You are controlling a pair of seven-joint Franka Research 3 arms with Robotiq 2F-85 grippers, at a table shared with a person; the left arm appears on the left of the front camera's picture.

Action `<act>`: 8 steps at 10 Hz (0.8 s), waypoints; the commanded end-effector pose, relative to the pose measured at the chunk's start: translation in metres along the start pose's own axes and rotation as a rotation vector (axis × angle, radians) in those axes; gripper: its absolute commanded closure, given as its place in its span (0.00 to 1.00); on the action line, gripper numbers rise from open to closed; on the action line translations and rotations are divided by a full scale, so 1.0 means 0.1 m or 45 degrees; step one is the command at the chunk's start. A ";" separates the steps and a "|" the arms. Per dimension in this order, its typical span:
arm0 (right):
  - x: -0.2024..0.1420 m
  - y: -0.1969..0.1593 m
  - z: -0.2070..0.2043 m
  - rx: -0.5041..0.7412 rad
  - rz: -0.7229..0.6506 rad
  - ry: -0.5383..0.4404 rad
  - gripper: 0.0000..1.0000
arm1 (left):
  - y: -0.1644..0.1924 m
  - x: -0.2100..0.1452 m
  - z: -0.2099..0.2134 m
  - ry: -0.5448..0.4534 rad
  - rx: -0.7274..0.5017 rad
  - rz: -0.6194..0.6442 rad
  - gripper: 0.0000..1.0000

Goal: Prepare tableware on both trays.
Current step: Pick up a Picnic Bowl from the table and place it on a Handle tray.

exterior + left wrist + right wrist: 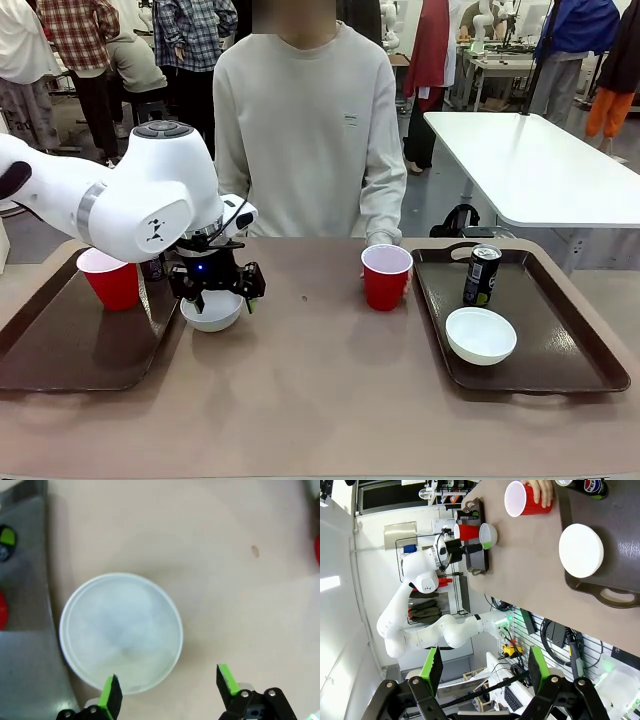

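Closest to you lay 2 large dark brown rectangular plastic trays, the left tray [70,372] and the right tray [590,372], 1 at each end of the table [320,400]. On the right tray sat a small round white bowl [480,335], and behind it a slim dark drink can [482,275] stood upright. Your left gripper [217,297] hung with its jaws spread wide and empty over the second white bowl [212,312], which rested on the table just beside the left tray's rim. From the wrist, 1 finger [111,696] overlapped the bowl's edge and the other stood over bare table. A red plastic cup [112,280] stood on the left tray. Your right gripper [485,669] hung high above the table, jaws wide, holding nothing. Farther off, the person's hand [543,491] touched the second red cup [386,277], which stood on the table just beside the right tray.
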State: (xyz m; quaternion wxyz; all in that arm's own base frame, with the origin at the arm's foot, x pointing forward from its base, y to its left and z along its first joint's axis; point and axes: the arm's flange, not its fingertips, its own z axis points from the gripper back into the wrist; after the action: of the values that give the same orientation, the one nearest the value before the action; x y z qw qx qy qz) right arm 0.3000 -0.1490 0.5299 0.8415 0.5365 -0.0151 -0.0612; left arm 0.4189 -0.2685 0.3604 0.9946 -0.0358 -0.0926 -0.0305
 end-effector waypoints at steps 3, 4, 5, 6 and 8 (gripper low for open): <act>0.00 0.02 -0.01 0.026 0.003 -0.002 0.10 | -0.17 -0.01 -0.11 -0.095 -0.028 -0.036 0.00; 0.00 0.02 -0.01 0.026 0.003 -0.002 0.10 | -0.17 0.01 -0.16 -0.110 -0.001 -0.028 0.00; 0.00 0.02 -0.01 0.026 0.003 -0.002 0.10 | -0.17 0.04 -0.19 -0.132 0.015 -0.029 0.00; 0.00 0.02 -0.01 0.026 0.003 -0.002 0.10 | -0.17 0.05 -0.21 -0.149 0.027 -0.028 0.00; 0.00 0.02 -0.01 0.026 0.003 -0.002 0.10 | -0.19 0.05 -0.20 -0.193 0.016 -0.035 0.00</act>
State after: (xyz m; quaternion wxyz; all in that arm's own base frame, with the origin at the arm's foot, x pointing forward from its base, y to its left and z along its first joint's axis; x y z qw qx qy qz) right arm 0.3000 -0.1489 0.5299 0.8416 0.5365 -0.0151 -0.0612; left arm 0.4260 -0.2790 0.3500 0.9873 -0.0364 -0.1406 -0.0647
